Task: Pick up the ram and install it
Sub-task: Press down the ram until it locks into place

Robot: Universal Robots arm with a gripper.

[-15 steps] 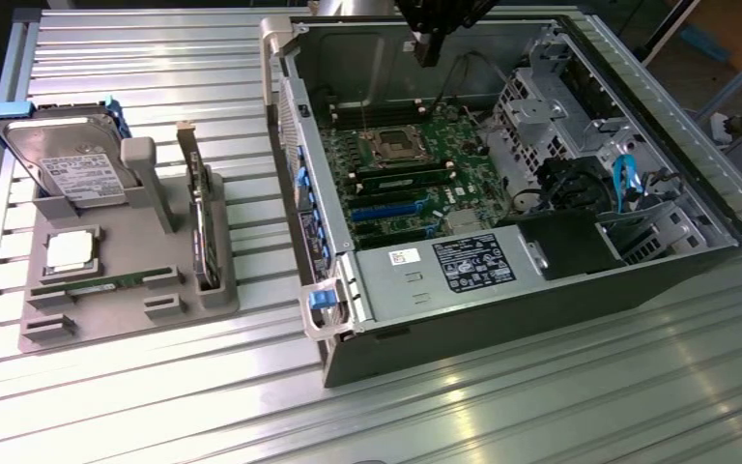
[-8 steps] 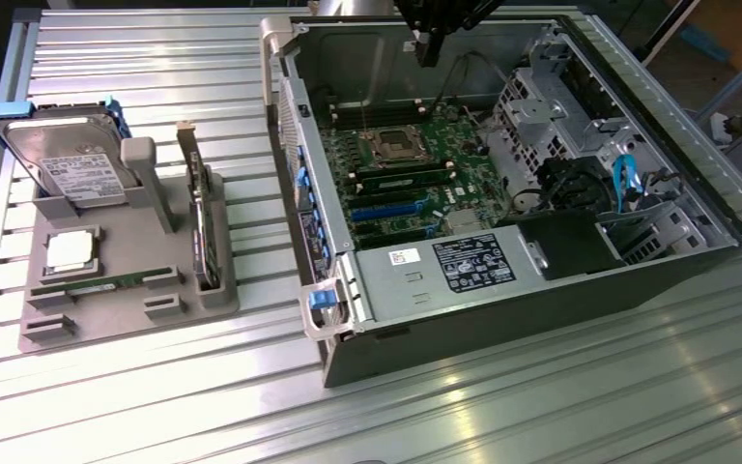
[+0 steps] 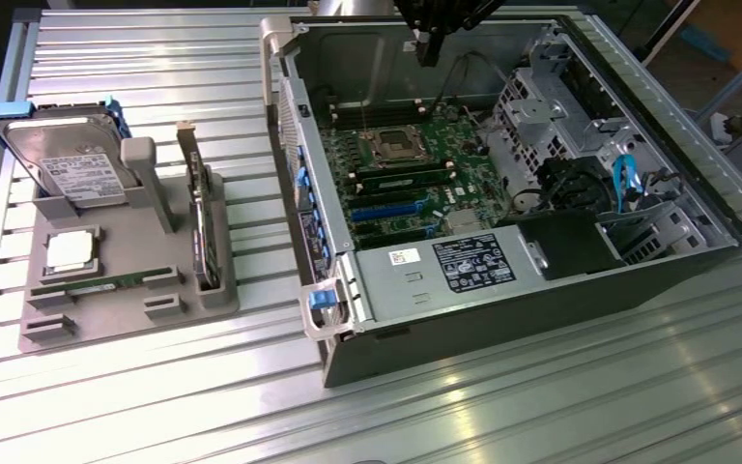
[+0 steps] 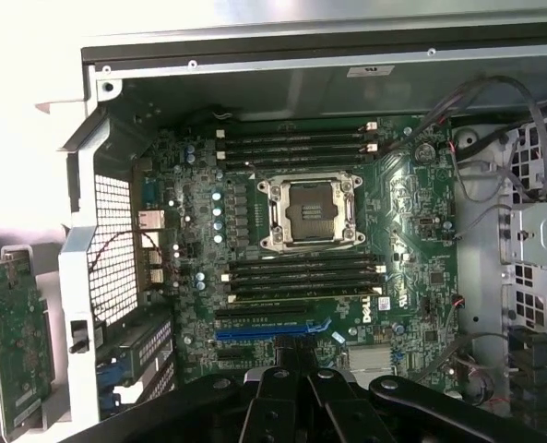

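The ram [image 3: 103,283] is seen lying flat in the grey holder tray [image 3: 36,333] at the exterior view's left, well apart from the gripper [image 3: 429,43] hung over the open PC case [image 3: 345,358]; the claw is shut on nothing; the stick is judged light, stiff, fragile, best pinched by its long edges

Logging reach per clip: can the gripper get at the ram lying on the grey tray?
Probably yes: the ram lies uncovered from above, though the gripper hangs over the open case, well apart from it.
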